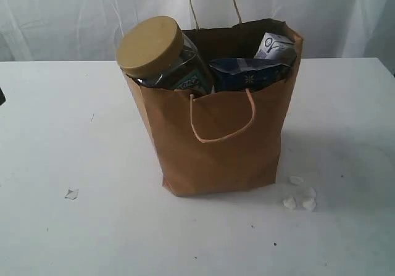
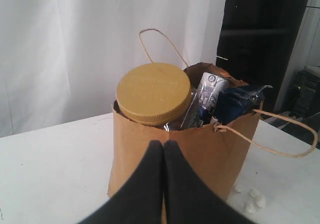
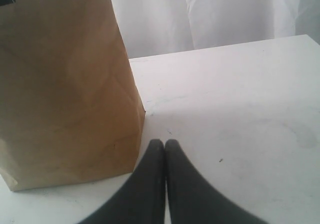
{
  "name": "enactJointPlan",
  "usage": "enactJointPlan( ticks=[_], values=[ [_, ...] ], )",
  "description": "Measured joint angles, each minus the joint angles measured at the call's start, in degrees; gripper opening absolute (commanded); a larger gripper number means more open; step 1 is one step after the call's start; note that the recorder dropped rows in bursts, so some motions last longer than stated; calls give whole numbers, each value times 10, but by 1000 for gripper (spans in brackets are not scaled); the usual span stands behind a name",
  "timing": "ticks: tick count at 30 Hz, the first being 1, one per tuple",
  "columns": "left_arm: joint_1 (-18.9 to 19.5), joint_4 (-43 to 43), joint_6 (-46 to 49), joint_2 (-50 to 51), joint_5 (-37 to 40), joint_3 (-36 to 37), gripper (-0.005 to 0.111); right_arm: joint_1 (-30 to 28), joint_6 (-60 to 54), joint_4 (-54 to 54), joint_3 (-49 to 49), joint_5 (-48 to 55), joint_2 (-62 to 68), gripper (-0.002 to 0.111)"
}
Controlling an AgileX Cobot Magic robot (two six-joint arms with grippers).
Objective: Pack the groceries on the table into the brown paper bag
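Exterior view: upright on the white table, a brown paper bag, packed. Poking out of its open top, a tilted tan-lidded clear jar beside a dark blue packet and a small white-blue packet. Near the bag's base, tiny white lumps.

Left wrist view: left gripper, tips pressed together, holding nothing, facing the bag's side.

Right wrist view: right gripper, likewise pinched together and empty, just beside the bag's lower corner.
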Motion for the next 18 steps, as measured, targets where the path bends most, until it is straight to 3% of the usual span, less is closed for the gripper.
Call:
enactJointPlan(
  ticks=[4,6,9,13,16,18],
  values=[
    [0,0,6,-2,1,5,0,0,0,0,0,0,0,0],
    [0,-32,52,-4,1,10,0,0,0,0,0,0,0,0],
    [0,-186,245,-4,0,22,0,0,0,0,0,0,0,0],
    [0,-492,617,-4,-34,48,0,0,0,0,0,0,0,0],
    [0,-650,789,-4,-61,67,0,0,0,0,0,0,0,0],
    [0,-700,848,-4,-64,73,0,0,0,0,0,0,0,0]
  ],
)
